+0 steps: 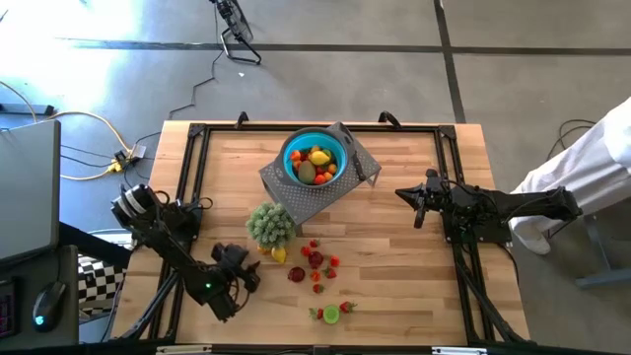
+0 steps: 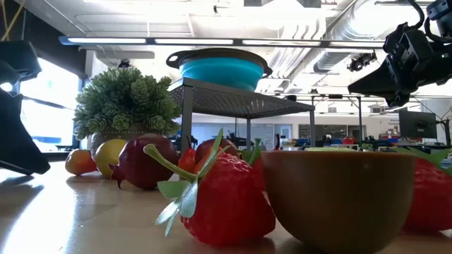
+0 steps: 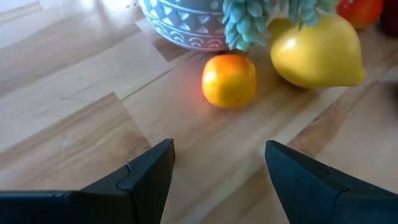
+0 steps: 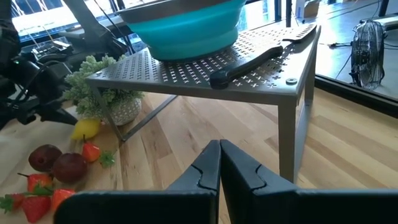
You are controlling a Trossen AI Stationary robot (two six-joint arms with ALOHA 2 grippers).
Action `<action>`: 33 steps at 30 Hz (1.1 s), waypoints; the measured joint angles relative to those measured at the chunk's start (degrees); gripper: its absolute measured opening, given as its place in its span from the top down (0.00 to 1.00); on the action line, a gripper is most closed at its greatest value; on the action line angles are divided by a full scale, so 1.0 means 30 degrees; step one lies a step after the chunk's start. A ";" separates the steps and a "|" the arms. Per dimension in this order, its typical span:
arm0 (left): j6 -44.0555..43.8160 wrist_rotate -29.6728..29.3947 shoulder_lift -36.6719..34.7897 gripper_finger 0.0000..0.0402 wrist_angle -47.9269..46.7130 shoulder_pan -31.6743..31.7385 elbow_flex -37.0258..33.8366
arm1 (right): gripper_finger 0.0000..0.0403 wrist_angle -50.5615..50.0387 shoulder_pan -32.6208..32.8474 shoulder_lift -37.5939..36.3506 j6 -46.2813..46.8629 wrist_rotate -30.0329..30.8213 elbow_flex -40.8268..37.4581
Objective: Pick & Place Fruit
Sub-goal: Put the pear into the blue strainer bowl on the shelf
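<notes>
Fruit (image 1: 315,266) lies loose on the wood table (image 1: 404,286) in front of the plant (image 1: 270,224), in a scatter reaching toward the near edge, where a kiwi half (image 1: 331,315) sits with strawberries beside it. More pieces fill the blue bowl (image 1: 296,150) on the perforated grey stand (image 1: 296,197) near the far edge. A knife (image 1: 357,161) rests on the stand just beside the bowl.

Bare wood lies on the right half of the table, between the scatter and the right gripper (image 1: 418,204), which hovers with its fingers pressed together, holding nothing. The left gripper (image 1: 250,273) sits low at the near left, jaws spread and empty, pointed at the plant.

The left wrist view shows a small orange (image 3: 229,80) and a yellow lemon (image 3: 318,52) lying apart on the wood just beside the plant's patterned pot (image 3: 180,25), with open board between the orange and the fingertips (image 3: 160,155). The low view shows a glossy red strawberry (image 2: 226,204) touching the kiwi's brownish skin (image 2: 339,197), and dark red fruit farther back. The right wrist view shows open room under the stand, between its legs.
</notes>
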 joint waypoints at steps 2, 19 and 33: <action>0.0076 -0.0409 -0.0017 0.38 0.0326 -0.0007 -0.0308 | 0.99 0.0112 0.0000 0.0000 0.0002 0.0004 0.0000; 0.0600 -0.3141 0.0005 0.38 0.3534 0.0057 -0.2450 | 0.99 0.0854 0.0000 0.0000 0.0002 0.0007 0.0000; 0.4895 -0.3175 0.0019 0.38 0.6238 0.1293 -0.2457 | 0.99 0.0839 0.0007 0.0000 -0.0064 0.0000 0.0000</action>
